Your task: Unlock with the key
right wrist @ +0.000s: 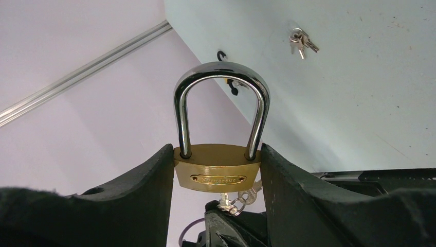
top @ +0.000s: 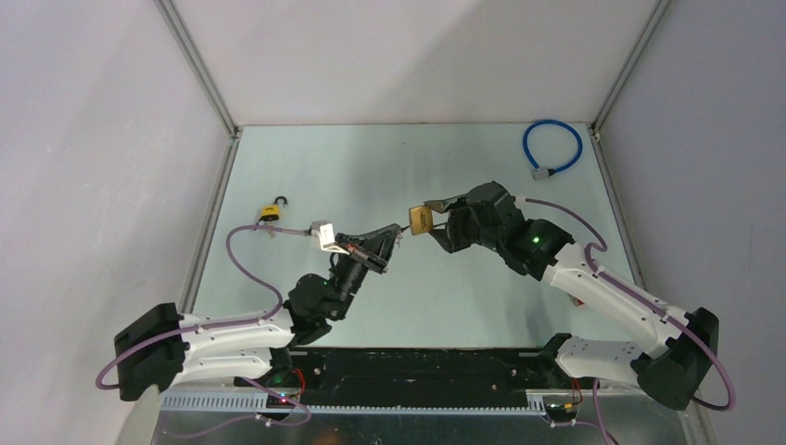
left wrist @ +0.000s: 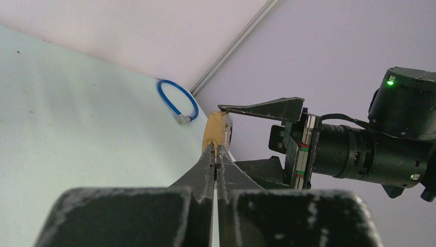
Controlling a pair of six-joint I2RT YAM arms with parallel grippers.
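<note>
Right pincer (top: 433, 222) of mine stands partly open, clamped on the brass body of the padlock (right wrist: 216, 172), held up off the bench (top: 371, 167) with its shackle closed. My left pincer (left wrist: 216, 154) is pinched tight on the key (right wrist: 224, 199), which meets the padlock's underside.

Key blade and keyhole out of sight

From the left wrist, no key shows: the left gripper's (left wrist: 216, 154) pressed-together fingers cover it, and only the padlock's (left wrist: 217, 131) narrow brass edge shows just past their tips. From the right wrist, the padlock's underside is sunk between the right gripper's (right wrist: 218, 175) fingers; part of the key (right wrist: 224, 199) and its ring peeks out just below, blade unseen. The body's lettering is too small to read. The second padlock (top: 272, 211) sits mostly hidden behind the held shackle.
</note>
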